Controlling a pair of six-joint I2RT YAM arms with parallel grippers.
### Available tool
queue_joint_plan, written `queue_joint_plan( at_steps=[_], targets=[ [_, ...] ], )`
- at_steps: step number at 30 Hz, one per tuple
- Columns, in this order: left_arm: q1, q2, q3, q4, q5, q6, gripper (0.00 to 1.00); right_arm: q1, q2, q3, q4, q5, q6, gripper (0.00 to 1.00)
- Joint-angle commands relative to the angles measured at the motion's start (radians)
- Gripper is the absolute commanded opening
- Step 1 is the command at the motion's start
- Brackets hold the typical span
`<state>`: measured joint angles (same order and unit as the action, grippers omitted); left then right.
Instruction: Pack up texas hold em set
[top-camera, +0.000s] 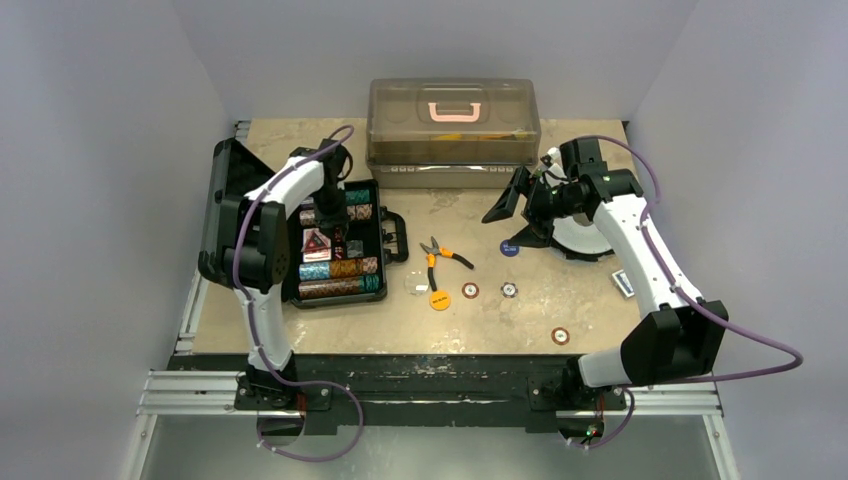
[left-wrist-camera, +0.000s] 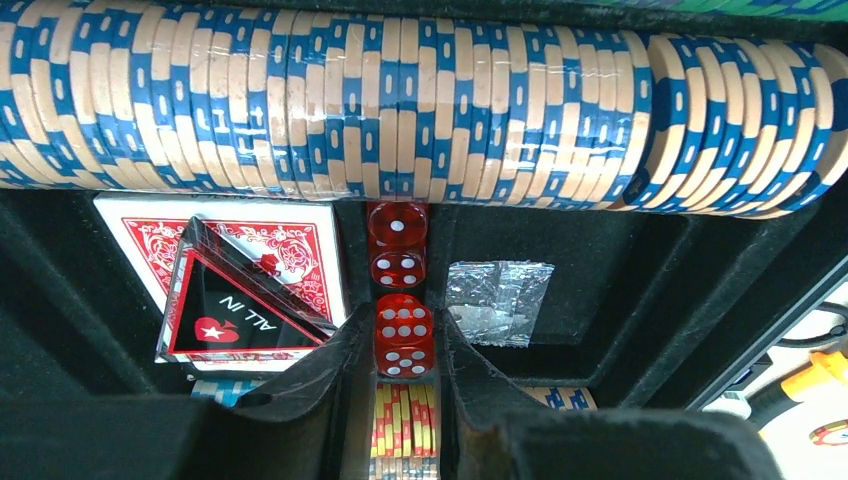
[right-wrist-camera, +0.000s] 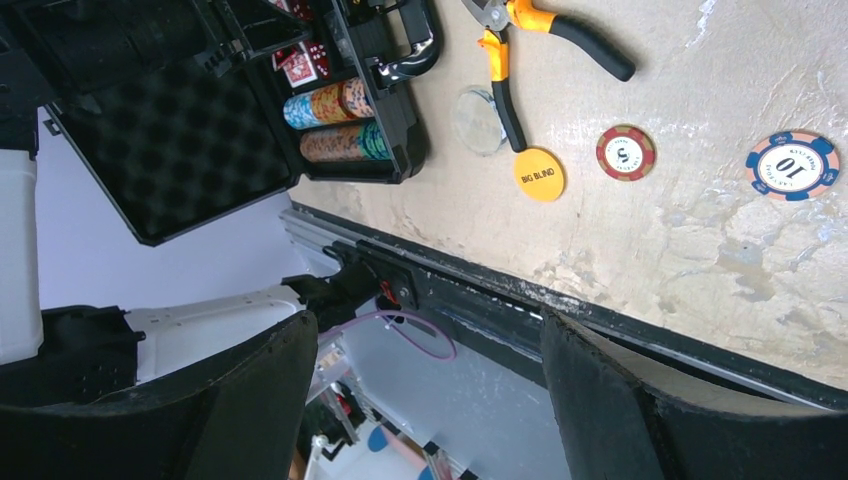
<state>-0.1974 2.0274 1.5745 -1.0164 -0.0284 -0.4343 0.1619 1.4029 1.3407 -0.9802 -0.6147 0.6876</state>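
Left wrist view: left end effector (left-wrist-camera: 403, 338) clamps a red die (left-wrist-camera: 403, 322) between its tips; right end effector (right-wrist-camera: 430, 340) hangs open.

Black case (top-camera: 340, 301) open, lid up at left. Chip rows (left-wrist-camera: 400, 100) racked, red dice (left-wrist-camera: 398, 250) lined in centre slot beside card deck (left-wrist-camera: 300, 245). Loose chips (top-camera: 470, 291) on table, right of case.

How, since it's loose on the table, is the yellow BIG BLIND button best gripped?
Probably from straight above, pinching opposite rim edges of the BIG BLIND button: it lies flat. Avoid its far edge, where the pliers handle ends.
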Motion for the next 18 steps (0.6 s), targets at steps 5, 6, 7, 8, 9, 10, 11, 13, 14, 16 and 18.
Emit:
queue_joint_plan(
  at_steps=[5, 6, 7, 8, 9, 10, 11, 13, 14, 16, 18],
  targets=[
    [0.003, 0.003, -0.005, 0.003, -0.008, 0.012, 0.0, -0.009, 0.007, 0.034, 0.006, 0.0, -0.026, 0.8],
    [0.003, 0.01, 0.003, -0.003, -0.009, 0.014, 0.0, -0.009, 0.008, 0.031, 0.007, -0.001, -0.026, 0.8],
    [0.003, 0.011, 0.007, -0.004, -0.01, 0.015, 0.0, -0.009, 0.009, 0.03, 0.008, -0.002, -0.027, 0.79],
    [0.003, 0.014, 0.012, -0.004, -0.011, 0.014, 0.0, -0.009, 0.008, 0.028, 0.009, -0.003, -0.027, 0.79],
    [0.004, 0.018, 0.019, -0.008, -0.012, 0.015, 0.0, -0.009, 0.009, 0.026, 0.009, -0.003, -0.029, 0.79],
    [0.004, 0.026, 0.027, -0.02, -0.015, 0.013, 0.01, -0.009, 0.008, 0.025, 0.01, -0.005, -0.028, 0.79],
    [0.004, 0.033, 0.037, -0.03, -0.016, 0.01, 0.02, -0.01, 0.008, 0.023, 0.011, -0.006, -0.028, 0.79],
    [0.004, 0.039, 0.046, -0.039, -0.013, 0.007, 0.05, -0.01, 0.007, 0.021, 0.014, -0.006, -0.028, 0.79],
    [0.004, 0.041, 0.049, -0.044, -0.013, 0.005, 0.07, -0.01, 0.005, 0.019, 0.015, -0.007, -0.027, 0.79],
    [0.004, 0.042, 0.051, -0.049, -0.01, 0.005, 0.09, -0.01, 0.003, 0.018, 0.016, -0.008, -0.027, 0.79],
    [0.005, 0.043, 0.051, -0.053, -0.009, 0.004, 0.1, -0.011, -0.001, 0.015, 0.019, -0.008, -0.027, 0.79]
  ],
)
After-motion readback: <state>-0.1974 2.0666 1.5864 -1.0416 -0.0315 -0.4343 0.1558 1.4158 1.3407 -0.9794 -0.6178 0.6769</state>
